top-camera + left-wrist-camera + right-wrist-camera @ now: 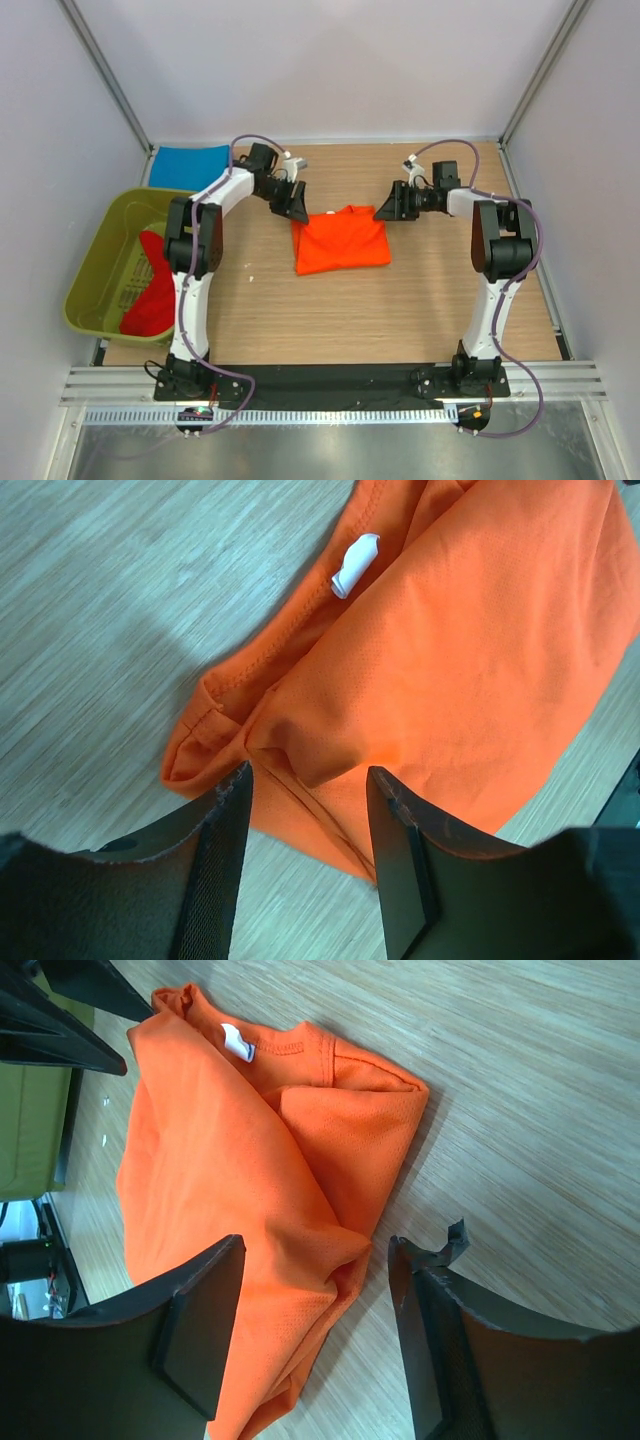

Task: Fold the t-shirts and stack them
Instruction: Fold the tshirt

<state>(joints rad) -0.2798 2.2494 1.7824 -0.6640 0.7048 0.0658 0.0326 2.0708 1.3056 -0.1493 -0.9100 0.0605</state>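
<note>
Roughly at the middle of the wooden table (pixel 250 320) lies the orange t-shirt (pixel 342 240), folded into a loose rectangle with its collar toward the far side. The left gripper (pixel 293 203) hangs at the shirt's far left corner, and the right gripper (pixel 388 208) hangs at its far right corner. In the left wrist view the two dark fingers (pixel 225 860) stand apart, with rumpled orange cloth showing in the gap but nothing pinched. The white neck label (pixel 355 565) sticks up from the collar beyond them. The right wrist view shows the same: fingers (pixel 200 1330) spread wide over a bunched fold, holding nothing. A blue t-shirt (pixel 188 163) lies flat at the far left corner of the table. Beside it, at the left edge, a green plastic tub (pixel 85 255) holds a red t-shirt (pixel 150 290) in a heap.
</note>
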